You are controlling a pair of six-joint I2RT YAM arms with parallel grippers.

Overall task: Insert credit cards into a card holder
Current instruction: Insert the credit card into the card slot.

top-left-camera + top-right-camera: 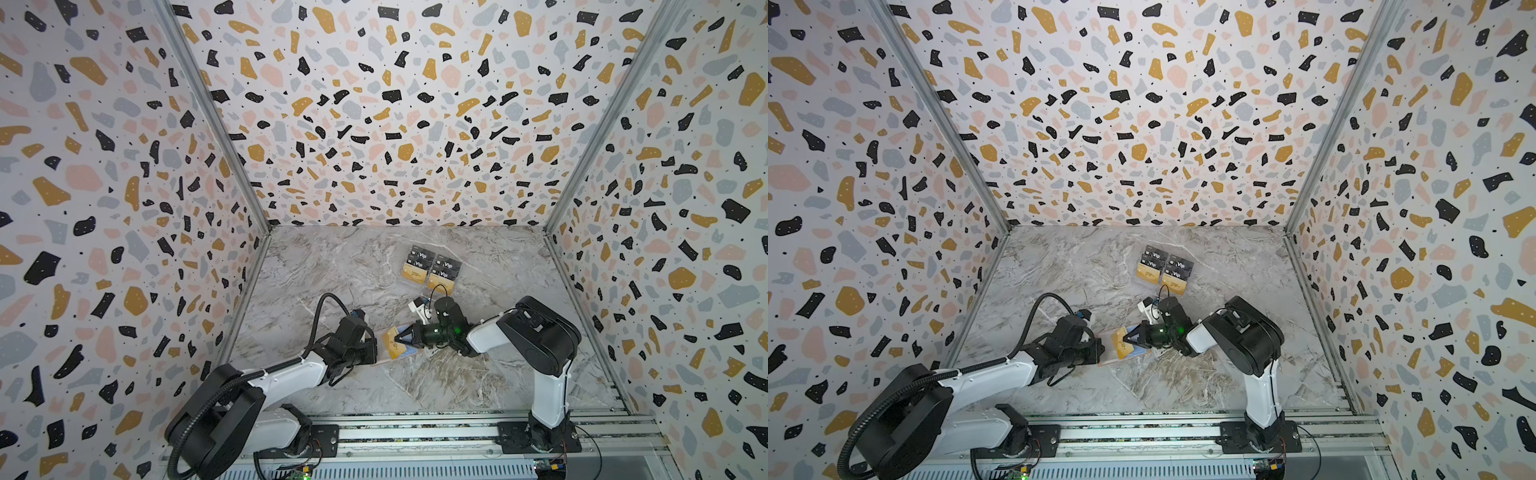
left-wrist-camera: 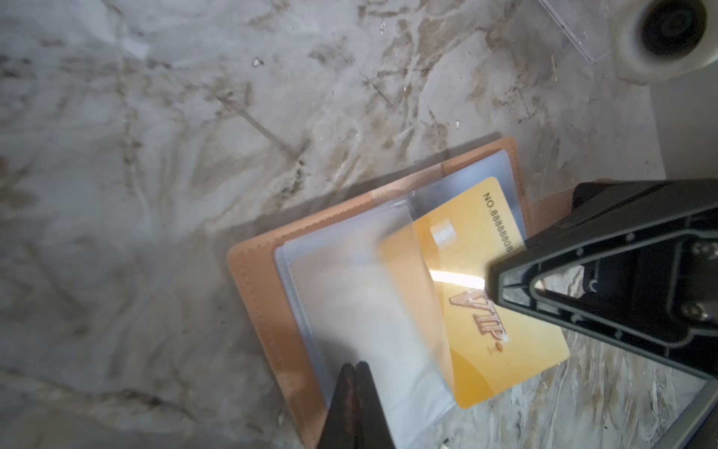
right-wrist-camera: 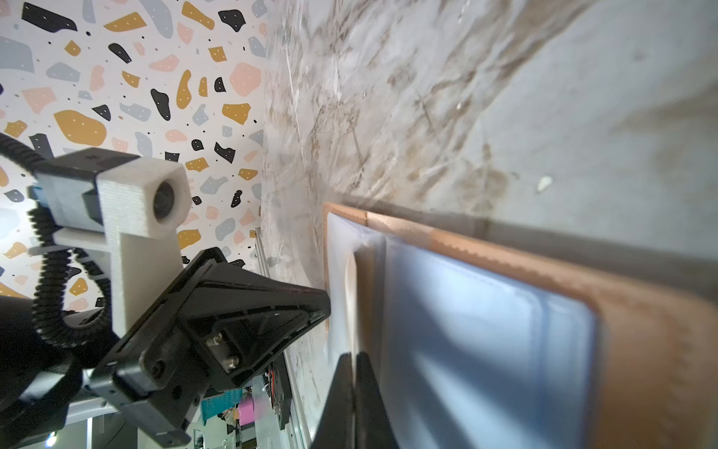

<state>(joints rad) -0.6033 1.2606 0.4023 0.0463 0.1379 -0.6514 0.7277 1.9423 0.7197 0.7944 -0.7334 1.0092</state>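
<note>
The marble table (image 1: 332, 270) carries everything; both arms reach in to its middle from the near rail, the left arm (image 1: 291, 370) low and stretched, the right arm (image 1: 536, 336) bent over its elbow. Towards the back wall stand the waiting gold cards (image 1: 414, 274) below rows of black Vip cards (image 1: 446, 266), well apart from the work.

Between the two arms the card holder (image 2: 264, 295) lies open and flat on the table, peach cover down, pale sleeves up. The gold card (image 2: 485, 342) lies across its inner face, one long side tucked beneath a lifted clear sleeve (image 2: 369, 311), the rest uncovered, one corner overhanging onto the marble.

The left gripper (image 2: 352, 367) has its fingertips pressed together on the edge of that sleeve, apparently pinching it up off the stack; the right gripper (image 3: 353, 361) is nipped on the card's edge, the card showing edge-on between its fingers.

The step in hand looks like the insertion itself: the card is at the pocket mouth, not yet seated. The next move probably calls for the right gripper to push the card in its own plane, squared to the sleeve seams; the left needs to hold the mouth open; a skewed corner could snag or buckle the thin plastic.
</note>
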